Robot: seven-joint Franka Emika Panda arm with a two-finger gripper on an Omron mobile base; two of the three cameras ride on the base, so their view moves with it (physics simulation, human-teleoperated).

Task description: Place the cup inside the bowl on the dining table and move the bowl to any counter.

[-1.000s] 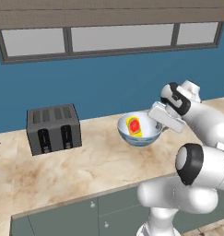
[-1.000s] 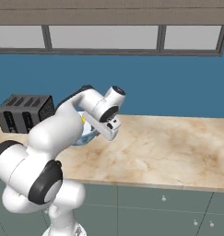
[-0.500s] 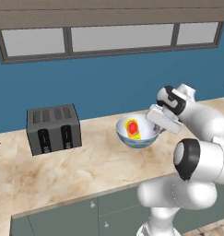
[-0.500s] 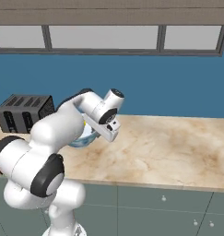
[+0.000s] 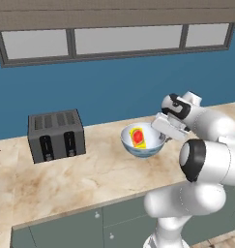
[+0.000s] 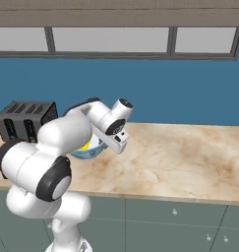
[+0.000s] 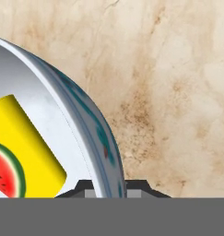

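The bowl (image 5: pixel 150 145), white inside and pale blue outside, is low over or on the counter (image 5: pixel 90 179); I cannot tell if it touches. The yellow cup (image 5: pixel 137 137) with its red patch lies on its side inside the bowl. My gripper (image 5: pixel 163 137) is at the bowl's right rim, shut on it. In the hand view the bowl's rim (image 7: pixel 92 138) runs down between my two fingertips (image 7: pixel 84 187), and the cup (image 7: pixel 26 152) lies in the bowl at the left. From the right base view my arm hides most of the bowl (image 6: pixel 89 149).
A dark four-slot toaster (image 5: pixel 56 134) stands on the counter left of the bowl, also the toaster (image 6: pixel 25 123) from the right side. A blue wall with windows rises behind. Grey-green cabinet doors (image 5: pixel 66 227) run under the counter's front edge.
The gripper and the bowl with the cup in it have shifted slightly left and lower over the counter.
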